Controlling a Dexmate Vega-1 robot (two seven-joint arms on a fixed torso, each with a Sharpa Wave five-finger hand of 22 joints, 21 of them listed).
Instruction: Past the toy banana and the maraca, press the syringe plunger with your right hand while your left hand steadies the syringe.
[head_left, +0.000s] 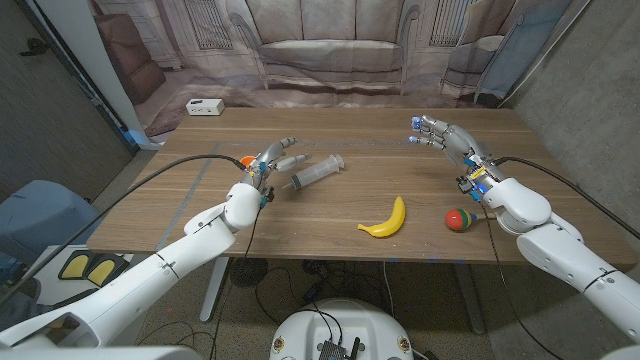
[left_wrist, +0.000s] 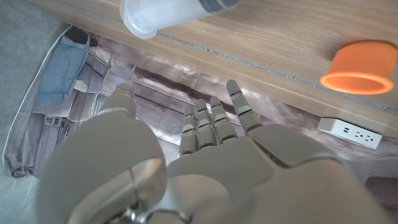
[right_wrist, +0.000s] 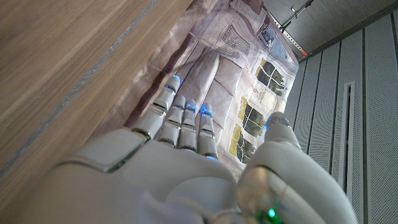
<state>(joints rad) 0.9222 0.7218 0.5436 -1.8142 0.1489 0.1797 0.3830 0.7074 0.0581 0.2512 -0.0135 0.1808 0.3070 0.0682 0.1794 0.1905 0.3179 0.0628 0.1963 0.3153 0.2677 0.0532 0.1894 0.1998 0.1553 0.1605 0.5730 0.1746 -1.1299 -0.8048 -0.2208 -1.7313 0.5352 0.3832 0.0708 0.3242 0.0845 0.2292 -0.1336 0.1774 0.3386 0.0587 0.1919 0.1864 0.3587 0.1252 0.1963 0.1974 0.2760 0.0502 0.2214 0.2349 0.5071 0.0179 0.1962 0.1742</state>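
the syringe is a clear plastic barrel with a dark plunger seal inside, lying on its side at a slant on the wooden table left of the middle. the toy banana is yellow and curved, lying flat nearer the front edge. the maraca, with a red and green head, lies just right of the banana.

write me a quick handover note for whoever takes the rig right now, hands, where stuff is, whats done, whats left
Left robot hand: open, holding nothing, beside the nozzle end of the syringe; contact cannot be told.
Right robot hand: open, fingers spread, raised over the table's right side, well away from the syringe.
Syringe lies on the table left of centre. Toy banana lies near the front edge, maraca to its right. An orange cup sits by the left hand.
Done: nothing gripped or pressed yet.
Left: steady the syringe with the left hand, bring the right across, press the plunger.
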